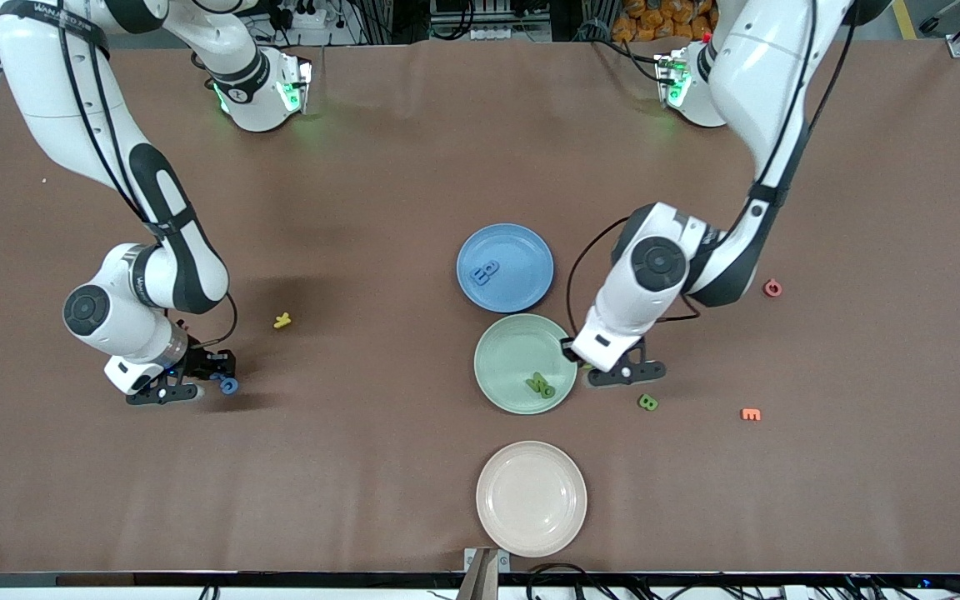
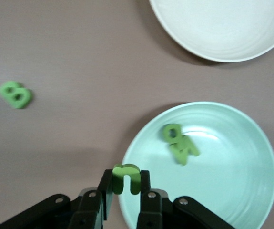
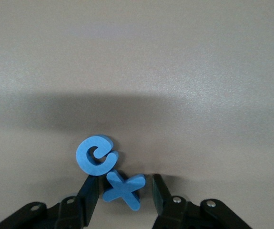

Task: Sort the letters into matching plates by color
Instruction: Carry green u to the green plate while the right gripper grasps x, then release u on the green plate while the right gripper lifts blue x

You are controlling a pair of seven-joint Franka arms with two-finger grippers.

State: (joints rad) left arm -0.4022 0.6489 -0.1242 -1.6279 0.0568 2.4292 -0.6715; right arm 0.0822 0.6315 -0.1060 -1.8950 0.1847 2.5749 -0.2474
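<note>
Fingers flank chunky blue X, perhaps touching.

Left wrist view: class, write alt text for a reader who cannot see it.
The left claw grips a green letter over the rim of the pale green plate, which holds two green letters. Another green letter lies on the table, near a beige-pink plate.
</note>
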